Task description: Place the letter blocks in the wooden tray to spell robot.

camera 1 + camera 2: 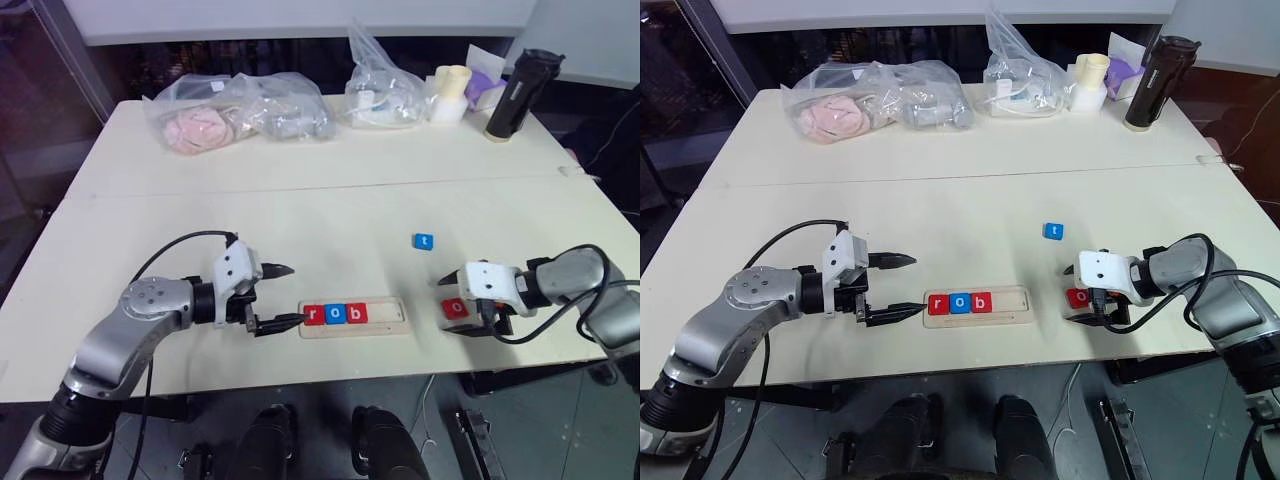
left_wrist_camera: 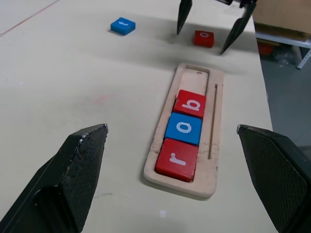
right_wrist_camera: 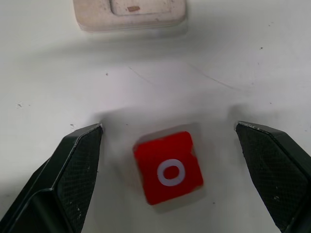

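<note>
Nearest the head camera, the left gripper (image 1: 282, 297) hangs just off the left end of the wooden tray (image 1: 392, 316), fingers spread and empty; it looks parked there to leave the tray mouth free. Three letter blocks, r (image 1: 314, 315), o (image 1: 334, 315) and b (image 1: 355, 314), sit side by side in the groove, with the two slots on the far side from that gripper bare. Beyond the tray's other end, the right gripper (image 1: 468, 312) points down over the red o block (image 1: 456, 308), jaws wide. The blue t block (image 1: 424, 241) lies apart, further up the table.

Left wrist view: between the two spread fingertips the tray runs straight away, r closest, then o, then b, so the word builds away from this hand.

Right wrist view: the red o block lies flat on the table, slightly twisted, midway between the open fingers (image 3: 73, 170) and touching neither. I judge this a straddle set up for closing on the fourth letter.
</note>
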`<state>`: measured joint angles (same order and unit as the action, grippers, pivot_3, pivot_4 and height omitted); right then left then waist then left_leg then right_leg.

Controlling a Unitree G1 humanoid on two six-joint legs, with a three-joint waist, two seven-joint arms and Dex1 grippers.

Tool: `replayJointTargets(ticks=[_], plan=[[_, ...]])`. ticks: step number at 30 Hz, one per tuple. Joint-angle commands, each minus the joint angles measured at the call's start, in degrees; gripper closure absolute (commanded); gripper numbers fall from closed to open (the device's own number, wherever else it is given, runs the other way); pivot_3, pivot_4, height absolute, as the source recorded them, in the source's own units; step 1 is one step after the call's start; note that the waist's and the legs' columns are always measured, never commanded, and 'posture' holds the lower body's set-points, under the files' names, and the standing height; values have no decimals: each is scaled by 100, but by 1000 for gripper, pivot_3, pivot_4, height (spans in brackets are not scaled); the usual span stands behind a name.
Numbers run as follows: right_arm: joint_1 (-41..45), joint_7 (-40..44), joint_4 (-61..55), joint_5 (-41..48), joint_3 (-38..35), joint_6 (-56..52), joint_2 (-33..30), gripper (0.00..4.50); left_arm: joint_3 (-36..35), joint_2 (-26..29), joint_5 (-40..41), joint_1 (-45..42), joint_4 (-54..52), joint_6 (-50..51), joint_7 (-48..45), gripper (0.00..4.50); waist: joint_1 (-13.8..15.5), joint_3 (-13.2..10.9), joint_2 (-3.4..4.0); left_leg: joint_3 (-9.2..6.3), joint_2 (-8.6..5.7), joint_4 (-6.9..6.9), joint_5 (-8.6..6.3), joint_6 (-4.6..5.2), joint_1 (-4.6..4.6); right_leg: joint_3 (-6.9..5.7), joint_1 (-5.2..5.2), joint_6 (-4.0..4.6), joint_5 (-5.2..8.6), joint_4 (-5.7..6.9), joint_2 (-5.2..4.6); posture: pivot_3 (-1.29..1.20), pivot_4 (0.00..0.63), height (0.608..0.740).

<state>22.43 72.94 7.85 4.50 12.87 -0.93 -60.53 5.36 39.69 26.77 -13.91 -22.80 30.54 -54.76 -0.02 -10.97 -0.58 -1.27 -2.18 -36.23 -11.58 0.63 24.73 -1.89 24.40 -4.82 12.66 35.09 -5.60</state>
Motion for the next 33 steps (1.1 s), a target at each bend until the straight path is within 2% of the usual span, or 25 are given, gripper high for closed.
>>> replayJointTargets(ticks=[1, 10, 13, 18, 22, 26, 33], plan=[[97, 136, 476, -271, 19, 239, -2, 58, -186, 76, 82, 24, -209, -2, 21, 0, 39, 0, 0, 0, 0, -1, 0, 0, -3, 0, -2, 0, 0, 0, 0, 0, 150, 738], [216, 447, 855, -317, -34, 347, -44, 58, -181, 96, 78, 54, -227, 13, 44, 0, 86, 2, -3, 1, -1, 0, -2, -3, -20, 6, -21, 1, -1, -1, -4, 0, 150, 738], [180, 560, 881, -315, -38, 336, -95, 932, -171, 84, 66, 55, -225, 4, 57, 0, 87, 2, -3, 0, -1, 2, -1, -2, -20, 7, -20, 1, -1, 0, -4, 0, 150, 738], [255, 583, 943, -308, -89, 304, -2, 3389, -172, 86, 59, 66, -221, -13, 56, 0, 75, 3, -3, 1, -1, -2, -2, -3, -24, 7, -23, 5, -3, 0, -3, 0, 150, 738], [340, 572, 494, 46, -242, -261, 197, 3384, -179, 96, 51, 80, -207, -28, 45, 0, 74, 3, -4, 1, 0, -2, -4, -8, -26, 9, -25, 6, -4, 0, -2, 0, 150, 738], [521, 624, -547, 519, -349, -1235, 398, 3384, -175, 99, 52, 81, -196, -38, 27, 0, 44, 0, 1, 2, 1, 6, -1, -2, -24, 16, -10, 6, -5, 10, -1, 0, 150, 738], [415, 407, -1501, 403, 32, -1858, 664, 3384, -152, 72, 50, 106, -200, -68, 24, 0, 92, 1, 1, 1, 2, 5, -1, -3, -19, 10, -8, 6, -4, 7, -2, 0, 150, 738]])
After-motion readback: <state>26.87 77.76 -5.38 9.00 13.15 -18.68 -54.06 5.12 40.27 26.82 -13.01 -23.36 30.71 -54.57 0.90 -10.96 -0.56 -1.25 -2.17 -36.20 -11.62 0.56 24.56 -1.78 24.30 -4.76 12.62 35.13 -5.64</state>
